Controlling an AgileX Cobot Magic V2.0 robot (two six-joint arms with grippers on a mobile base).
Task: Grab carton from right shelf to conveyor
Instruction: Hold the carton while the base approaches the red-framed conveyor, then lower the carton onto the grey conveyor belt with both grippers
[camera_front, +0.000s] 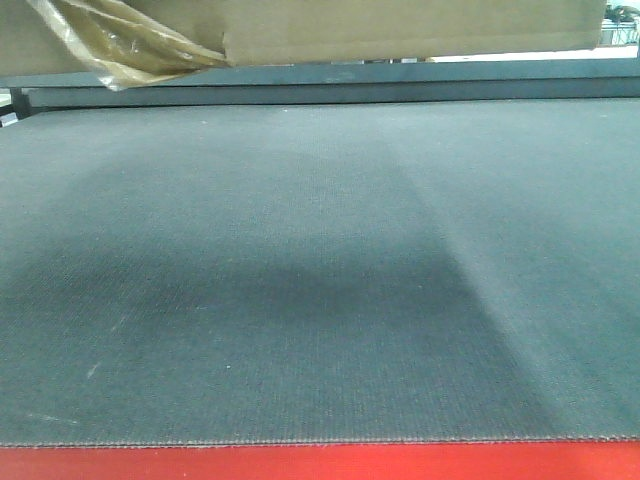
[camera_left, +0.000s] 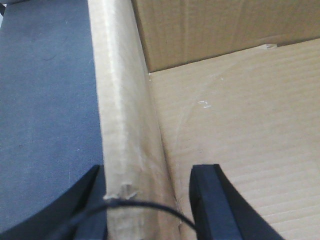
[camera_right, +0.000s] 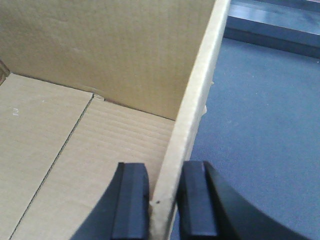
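Note:
The brown carton (camera_front: 400, 25) hangs at the top of the front view, over the far part of the dark grey conveyor (camera_front: 320, 250), with a yellowish tape wad (camera_front: 120, 45) at its left. My right gripper (camera_right: 165, 200) is shut on the carton's thin right wall (camera_right: 192, 110), one finger inside and one outside. My left gripper (camera_left: 150, 200) straddles the left wall (camera_left: 125, 125) with its jaws wide. The outer finger (camera_left: 92, 200) touches the wall, while the inner finger (camera_left: 210, 200) stands apart over the carton floor. The right shelf is out of view.
The belt's bright red front edge (camera_front: 320, 462) runs along the bottom of the front view. A dark rail (camera_front: 330, 85) crosses behind the belt's far end. Grey belt shows beside the carton in both wrist views (camera_left: 45, 100) (camera_right: 260, 125).

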